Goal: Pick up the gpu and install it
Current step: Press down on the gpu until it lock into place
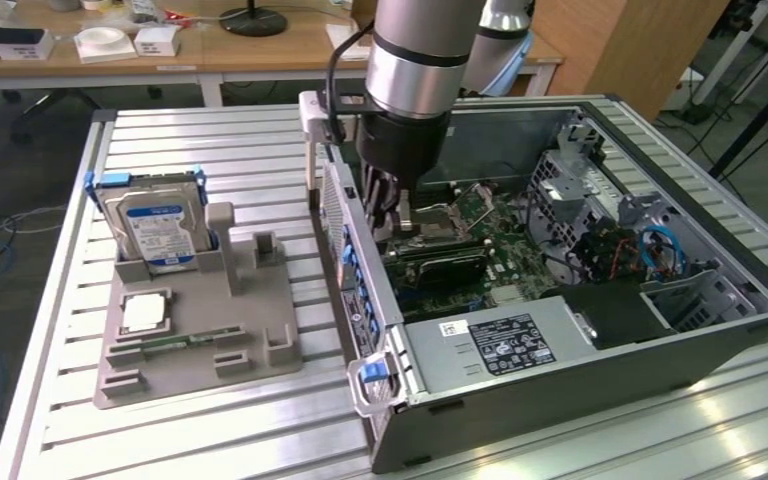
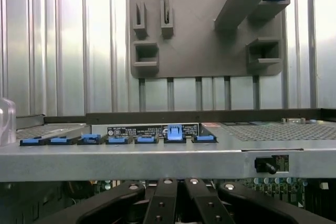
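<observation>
black hand inside computer case

Exterior view: high, off-arm, angled down at the ribbed aluminium slat table, far enough back to take in the open grey tower PC case, the grey plastic parts fixture on that view's left, and the silver arm.

Wrist view: close in, just above the case's grey metal edge rail with blue clips, facing out across it toward the fixture.

Shared between both: case edge rail, fixture, table slats.
</observation>
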Controlling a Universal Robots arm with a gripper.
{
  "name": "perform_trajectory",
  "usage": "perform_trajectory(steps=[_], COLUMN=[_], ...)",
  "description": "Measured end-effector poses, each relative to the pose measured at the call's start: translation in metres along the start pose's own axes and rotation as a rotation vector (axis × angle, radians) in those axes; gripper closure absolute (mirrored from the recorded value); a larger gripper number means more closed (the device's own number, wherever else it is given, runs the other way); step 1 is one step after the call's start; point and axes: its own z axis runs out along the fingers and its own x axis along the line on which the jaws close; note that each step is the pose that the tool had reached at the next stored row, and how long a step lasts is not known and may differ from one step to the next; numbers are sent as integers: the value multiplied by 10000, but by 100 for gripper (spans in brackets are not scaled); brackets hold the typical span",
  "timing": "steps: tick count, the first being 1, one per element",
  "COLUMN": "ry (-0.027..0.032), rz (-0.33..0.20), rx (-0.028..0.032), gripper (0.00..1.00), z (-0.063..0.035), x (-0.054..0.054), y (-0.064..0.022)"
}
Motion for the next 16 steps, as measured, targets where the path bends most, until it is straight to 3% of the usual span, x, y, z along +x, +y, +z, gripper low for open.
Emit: perform_trajectory(steps=[5, 9, 15, 16], ry=[-6, -84, -97, -123], rz=[5, -7, -40, -61], rx=[-17, -22, -13, -13], gripper=[89, 89, 89, 89], z=[-4, -13, -1, -3], x=[-2, -8, -16, -18], y=[-42, -166, -325, -351])
